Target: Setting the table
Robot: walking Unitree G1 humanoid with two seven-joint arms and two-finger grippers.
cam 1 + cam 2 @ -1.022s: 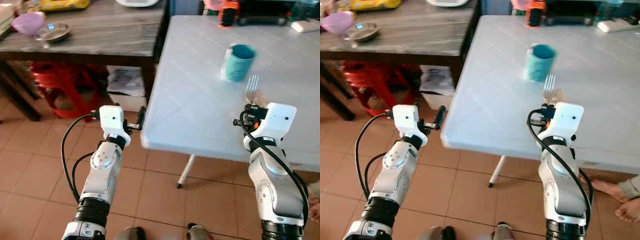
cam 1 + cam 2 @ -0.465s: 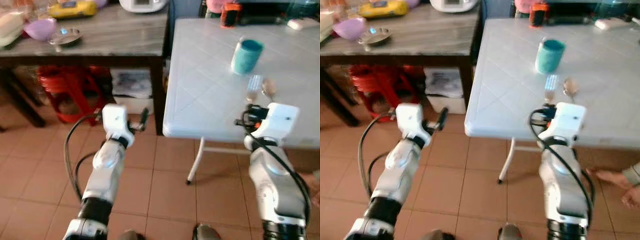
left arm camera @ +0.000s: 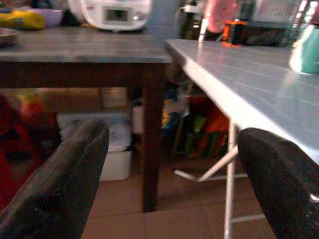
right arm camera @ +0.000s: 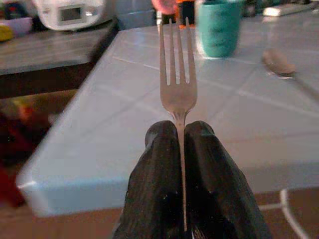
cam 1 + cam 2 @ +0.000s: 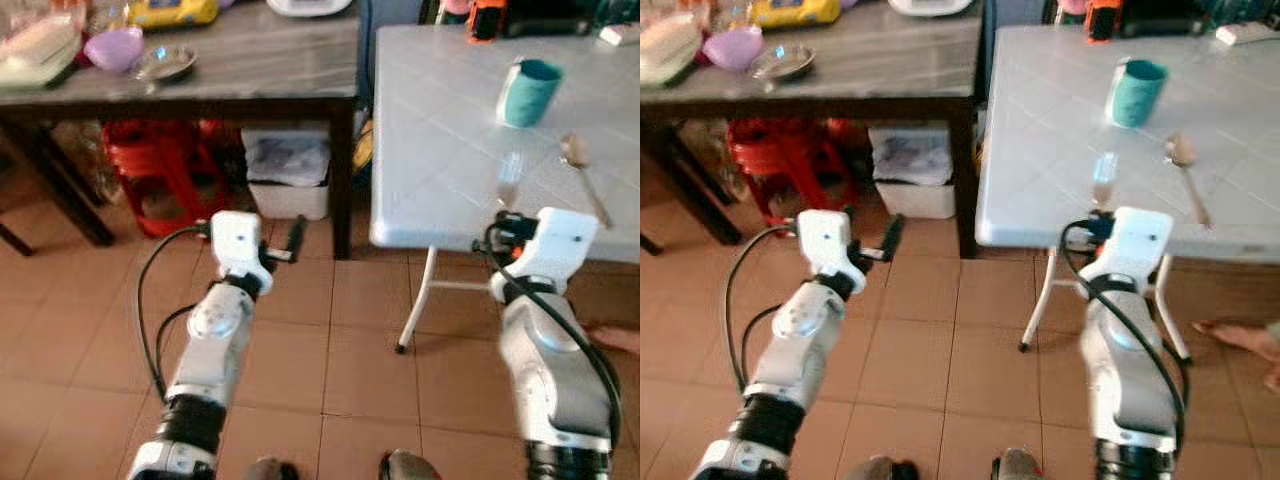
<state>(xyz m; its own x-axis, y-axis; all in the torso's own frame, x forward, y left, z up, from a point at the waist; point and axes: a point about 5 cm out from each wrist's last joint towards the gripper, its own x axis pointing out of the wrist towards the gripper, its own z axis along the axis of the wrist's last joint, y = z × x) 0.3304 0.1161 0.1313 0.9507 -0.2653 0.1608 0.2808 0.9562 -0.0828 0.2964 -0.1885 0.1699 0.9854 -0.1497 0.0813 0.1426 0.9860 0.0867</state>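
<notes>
My right gripper [image 4: 178, 130] is shut on a metal fork [image 4: 177, 74] whose tines point ahead over the near edge of the pale blue table [image 5: 440, 150]. The fork [image 5: 508, 180] stands out beyond the right wrist. On that table stand a teal cup [image 5: 528, 92] and a spoon [image 5: 582, 176] lying to the right of the fork. My left gripper [image 5: 296, 240] is held out over the tiled floor, left of the table's corner; its fingers [image 3: 60, 174] stand wide apart with nothing between them.
A dark wooden table [image 5: 250, 75] to the left carries a purple bowl [image 5: 112, 46], a metal dish [image 5: 165, 62] and a yellow object. Red stools [image 5: 150, 170] and a white bin [image 5: 288, 170] sit beneath it. A person's foot [image 5: 1240, 338] rests on the floor at right.
The whole view has pulled back from the pale blue table and shifted, so the camera has moved. The table's edge is now farther away. The fork stays clamped in the right gripper.
</notes>
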